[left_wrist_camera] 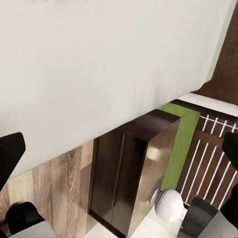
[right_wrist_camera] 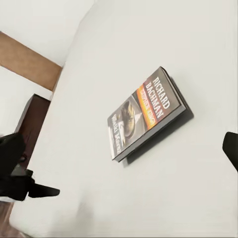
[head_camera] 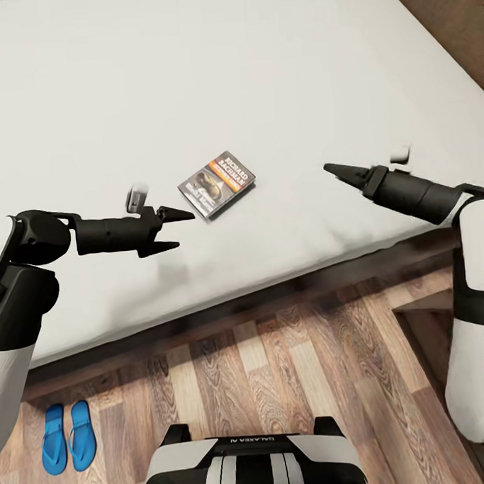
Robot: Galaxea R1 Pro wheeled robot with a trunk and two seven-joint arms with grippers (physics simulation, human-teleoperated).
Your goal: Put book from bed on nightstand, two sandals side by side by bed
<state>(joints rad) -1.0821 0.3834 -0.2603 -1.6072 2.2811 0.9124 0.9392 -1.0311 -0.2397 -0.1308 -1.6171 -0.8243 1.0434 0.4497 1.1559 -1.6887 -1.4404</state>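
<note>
The book (head_camera: pixel 217 184) is a thin rectangular paperback with a dark glossy cover, white lettering and an orange band. It lies flat on the smooth pale mattress of the bed (head_camera: pixel 191 74), near the front edge, long axis diagonal to that edge. The left gripper (head_camera: pixel 172 231) hovers just beside it, fingers spread, holding nothing. The right gripper (head_camera: pixel 335 170) points toward the book; its finger state cannot be determined. Two flat blue sandals (head_camera: pixel 68 436) lie side by side on the wood-plank floor (head_camera: pixel 291 367).
</note>
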